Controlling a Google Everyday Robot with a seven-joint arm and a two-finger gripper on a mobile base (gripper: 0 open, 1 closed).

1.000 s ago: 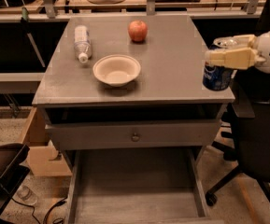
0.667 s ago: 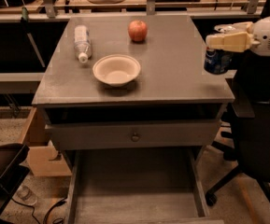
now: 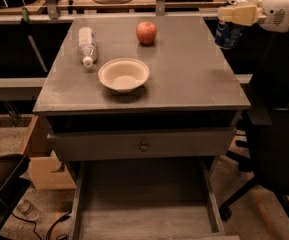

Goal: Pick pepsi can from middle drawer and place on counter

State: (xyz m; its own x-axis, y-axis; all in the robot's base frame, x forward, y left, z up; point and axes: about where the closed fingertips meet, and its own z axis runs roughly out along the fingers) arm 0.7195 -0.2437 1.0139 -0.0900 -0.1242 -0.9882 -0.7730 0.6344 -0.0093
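The pepsi can [image 3: 228,34] is dark blue and hangs in my gripper [image 3: 232,16] in the air, just past the right edge of the counter [image 3: 184,79], above its far right part. The gripper's cream fingers are shut on the can's top. The white arm reaches in from the upper right. The middle drawer [image 3: 144,204] is pulled out at the bottom of the view, and its grey floor holds nothing. The grey drawer front with a round knob [image 3: 143,146] above it is closed.
On the counter stand a cream bowl [image 3: 123,74] near the middle, a red apple [image 3: 146,32] at the back, and a clear plastic water bottle [image 3: 87,45] lying at the back left. A dark office chair [image 3: 274,149] stands to the right.
The gripper has lifted the pepsi can upward and farther back along the counter's right edge. The bowl, apple and bottle have not moved.
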